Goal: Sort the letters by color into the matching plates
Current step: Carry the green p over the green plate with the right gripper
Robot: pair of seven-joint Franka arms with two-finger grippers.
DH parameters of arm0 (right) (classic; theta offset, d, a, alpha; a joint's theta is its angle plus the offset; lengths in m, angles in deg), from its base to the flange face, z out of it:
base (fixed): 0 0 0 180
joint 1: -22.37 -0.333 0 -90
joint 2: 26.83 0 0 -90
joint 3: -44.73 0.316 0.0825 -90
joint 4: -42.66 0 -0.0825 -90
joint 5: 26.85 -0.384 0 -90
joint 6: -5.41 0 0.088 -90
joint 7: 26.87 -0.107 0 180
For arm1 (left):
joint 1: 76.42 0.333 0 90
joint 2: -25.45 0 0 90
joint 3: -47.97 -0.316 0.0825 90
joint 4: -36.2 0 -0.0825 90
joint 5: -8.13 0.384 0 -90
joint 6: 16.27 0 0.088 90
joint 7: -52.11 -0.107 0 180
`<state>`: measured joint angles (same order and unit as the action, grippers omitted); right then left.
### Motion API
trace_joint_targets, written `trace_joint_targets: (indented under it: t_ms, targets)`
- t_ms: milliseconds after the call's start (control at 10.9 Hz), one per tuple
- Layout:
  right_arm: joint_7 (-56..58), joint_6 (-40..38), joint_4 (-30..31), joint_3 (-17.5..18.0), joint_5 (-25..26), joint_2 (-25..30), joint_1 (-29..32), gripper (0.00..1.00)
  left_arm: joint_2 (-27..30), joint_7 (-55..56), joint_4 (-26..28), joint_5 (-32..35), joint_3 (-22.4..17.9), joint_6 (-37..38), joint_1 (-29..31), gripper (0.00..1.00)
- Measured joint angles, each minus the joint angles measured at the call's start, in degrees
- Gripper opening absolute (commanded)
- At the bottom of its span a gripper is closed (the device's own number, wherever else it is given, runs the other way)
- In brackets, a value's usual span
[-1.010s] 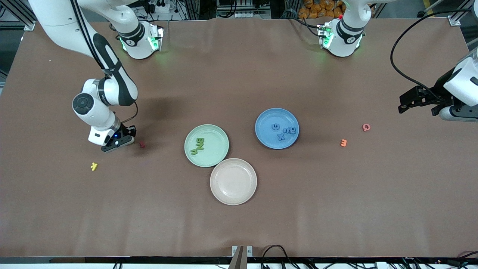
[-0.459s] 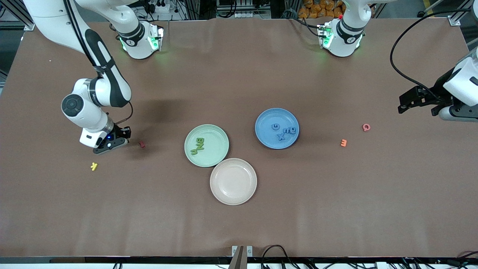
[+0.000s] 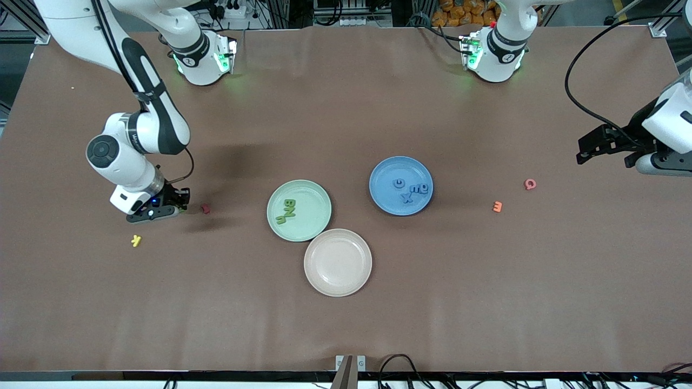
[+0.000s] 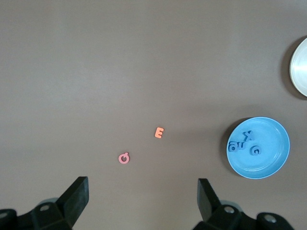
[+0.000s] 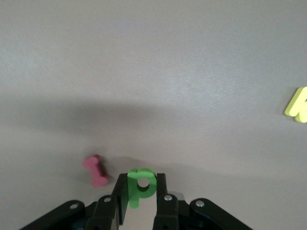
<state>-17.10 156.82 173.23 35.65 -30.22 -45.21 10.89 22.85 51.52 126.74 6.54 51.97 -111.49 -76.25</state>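
Green P (image 5: 140, 186) pinched upright; only the other green letters and the blue ones lie in matching plates (image 3: 316, 224).

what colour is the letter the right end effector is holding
Green: the letter is clamped in the right end effector, which shows best in the right wrist view.

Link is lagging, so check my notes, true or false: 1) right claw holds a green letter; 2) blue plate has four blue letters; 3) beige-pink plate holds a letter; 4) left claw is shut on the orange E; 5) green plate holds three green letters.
1) True: the right claw is shut on a green letter.
2) True: the blue plate holds four.
3) False: the beige-pink plate holds none.
4) False: the left claw waits open above the orange E.
5) True: the green plate holds three.
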Motion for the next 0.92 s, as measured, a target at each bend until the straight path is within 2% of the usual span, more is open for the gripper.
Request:
trace_joint_targets:
  t_ms: [459, 918]
  targets:
    - [-20.96, -1.26, -2.13, 0.34, -0.01, 0.00, -7.30, 0.10, -0.05, 0.00, 0.00, 0.00, -0.01, -0.05, 0.01, 1.00]
    - [-39.41, -9.99, -8.00, 0.59, -0.02, -0.13, -14.71, 0.10, -0.33, 0.00, 0.00, 0.00, -0.02, -0.24, 0.03, 1.00]
